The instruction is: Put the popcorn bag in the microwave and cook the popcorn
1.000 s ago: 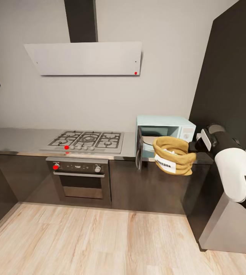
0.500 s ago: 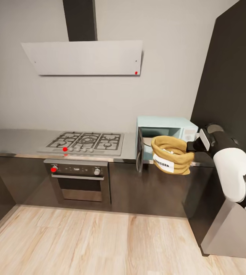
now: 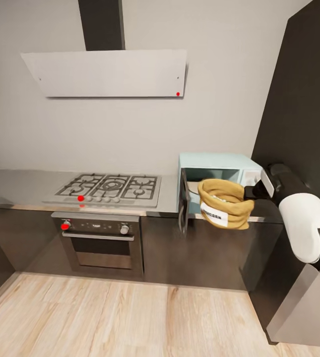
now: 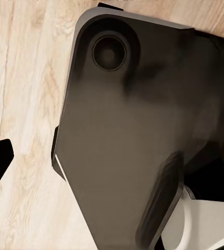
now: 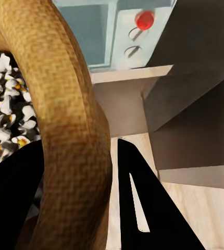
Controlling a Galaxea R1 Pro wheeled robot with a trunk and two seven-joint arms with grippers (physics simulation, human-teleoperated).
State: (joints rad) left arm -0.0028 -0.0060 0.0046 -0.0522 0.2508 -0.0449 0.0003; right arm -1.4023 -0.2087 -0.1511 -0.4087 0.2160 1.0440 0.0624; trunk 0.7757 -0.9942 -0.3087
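Right fingers point(image 5: 99, 192) pinch the bag point(image 3: 224, 202) rim — popcorn point(image 5: 5, 130) looks popped. The bag hangs outside the open microwave point(image 3: 219, 171). Left fingers: cannot tell.

The microwave point(image 3: 218, 174) stands on the countertop point(image 3: 11, 186) with its door point(image 3: 183, 200) swung open toward the room, edge-on at the left of the opening. The popcorn bag point(image 3: 224, 203), held by the right gripper point(image 3: 253, 193) on its rim, hangs right in front of the opening and covers most of it. A tall dark cabinet point(image 3: 303, 114) closes off the microwave's right side, just beside the right arm. Left of the door, a bare strip of countertop lies before the hob point(image 3: 109, 188). The hood point(image 3: 107, 73) hangs well above the hob, leaving open air between.
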